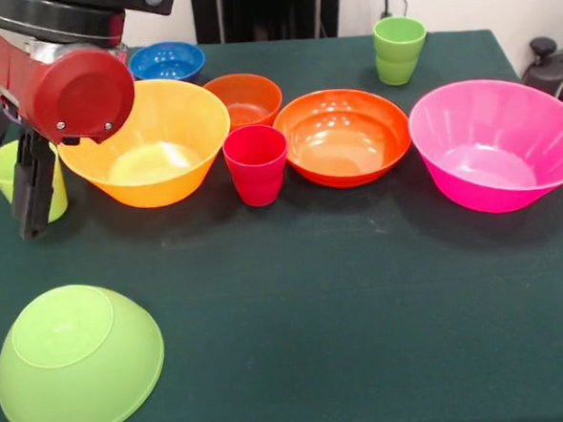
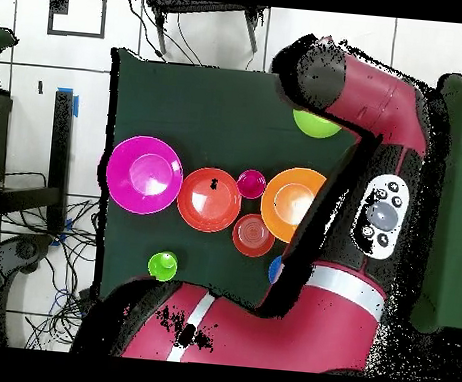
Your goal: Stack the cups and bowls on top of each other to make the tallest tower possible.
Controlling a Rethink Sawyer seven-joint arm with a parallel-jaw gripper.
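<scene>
My gripper (image 1: 31, 224) hangs at the far left, right in front of a light green cup (image 1: 2, 173); it does not grip the cup. A lime green bowl (image 1: 77, 363) (image 2: 316, 125) lies rim-down alone at the front left. In a row stand the large yellow-orange bowl (image 1: 153, 147) (image 2: 292, 200), red-pink cup (image 1: 256, 165) (image 2: 251, 184), medium orange bowl (image 1: 344, 136) (image 2: 209, 199) and large pink bowl (image 1: 497, 146) (image 2: 144, 174). Behind them sit a small blue bowl (image 1: 167, 60), a small dark orange bowl (image 1: 244, 98) (image 2: 254, 235) and another green cup (image 1: 399, 49) (image 2: 163, 266). No tower stands.
The arm's red wrist (image 1: 78, 94) overhangs the yellow-orange bowl's left rim. In the overhead view the arm (image 2: 361, 190) covers that side of the dark green table (image 2: 212, 107). A black object (image 1: 551, 61) sits past the table's right edge.
</scene>
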